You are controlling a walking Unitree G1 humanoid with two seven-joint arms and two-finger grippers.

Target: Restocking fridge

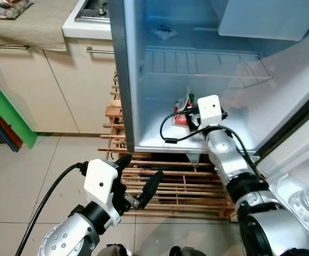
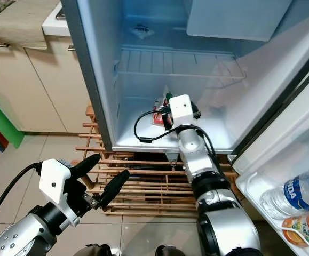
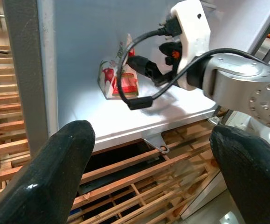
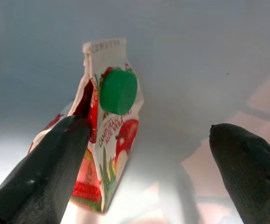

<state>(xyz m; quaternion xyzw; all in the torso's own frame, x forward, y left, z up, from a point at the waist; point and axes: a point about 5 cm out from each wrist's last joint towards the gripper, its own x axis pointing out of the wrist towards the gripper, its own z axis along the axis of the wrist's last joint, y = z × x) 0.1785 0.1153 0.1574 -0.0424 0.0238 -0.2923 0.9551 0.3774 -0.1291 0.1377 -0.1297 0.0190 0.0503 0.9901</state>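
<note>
A red-and-white drink carton (image 4: 107, 122) with a green cap stands on the floor of the open fridge (image 1: 143, 143), near its back wall. My right gripper (image 4: 146, 127) reaches into the fridge and is open. Its jaws are spread wide; one finger (image 4: 55, 158) sits close against the carton's side and the other is far from it. From the head, the right wrist's white camera block (image 1: 208, 109) is just right of the carton (image 1: 181, 110). My left gripper (image 1: 140, 173) hovers open and holds nothing, low in front of the fridge over the wooden slat platform (image 1: 189, 188).
A wire shelf (image 1: 197, 61) spans the fridge above the carton. The open door on the right holds water bottles (image 2: 292, 195) and an orange-labelled bottle (image 2: 303, 226). Beige kitchen cabinets (image 1: 63, 85) and a counter stand to the left. Tiled floor (image 1: 31, 176) lies in front.
</note>
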